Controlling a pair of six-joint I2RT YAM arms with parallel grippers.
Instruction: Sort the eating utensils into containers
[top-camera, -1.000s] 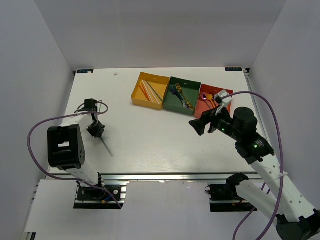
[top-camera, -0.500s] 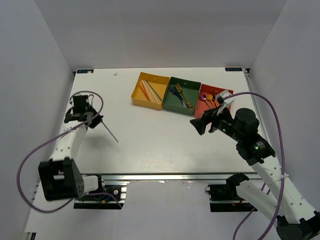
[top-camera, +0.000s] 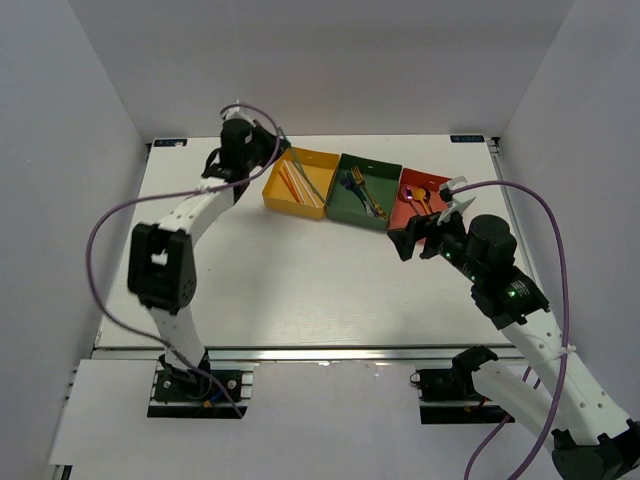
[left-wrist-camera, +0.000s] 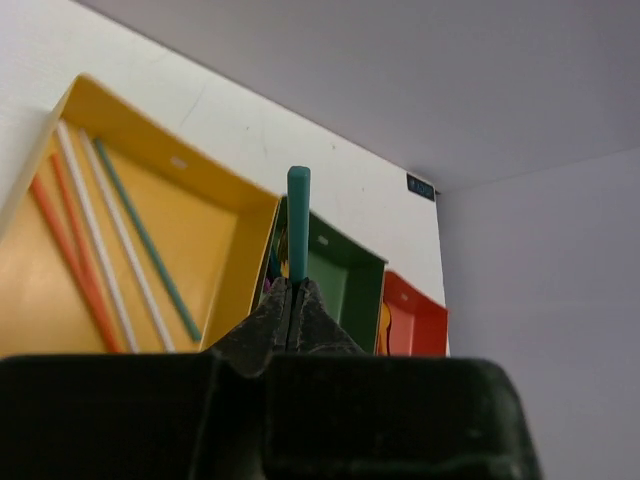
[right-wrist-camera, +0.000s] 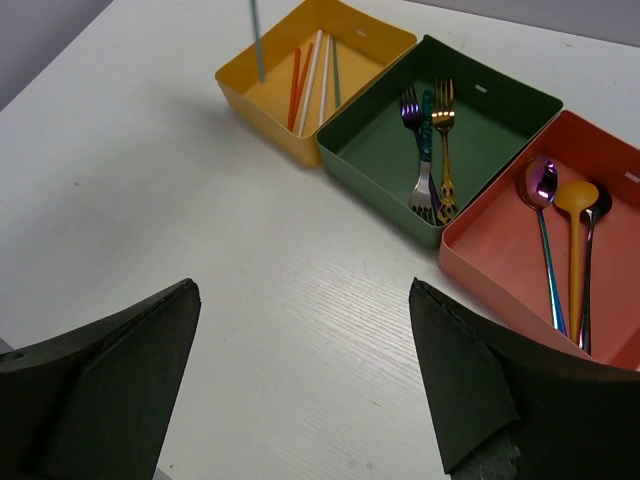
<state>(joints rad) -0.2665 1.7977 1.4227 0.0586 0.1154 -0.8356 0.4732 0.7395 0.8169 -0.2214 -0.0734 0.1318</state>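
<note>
My left gripper is shut on a green chopstick and holds it above the back-left corner of the yellow tray. The chopstick also shows in the right wrist view. Red, pale and green chopsticks lie in that tray. The dark green tray holds purple, gold and silver forks. The red-orange tray holds iridescent pink, orange and black spoons. My right gripper is open and empty above the table, in front of the trays.
The three trays stand side by side in a slanted row at the back right of the white table. Grey walls enclose the table on the left, back and right. The left arm stretches across the table's left half to the back.
My left arm has swung from the table's left side to the back, carrying the green chopstick over to the yellow tray. The right arm has barely moved.
</note>
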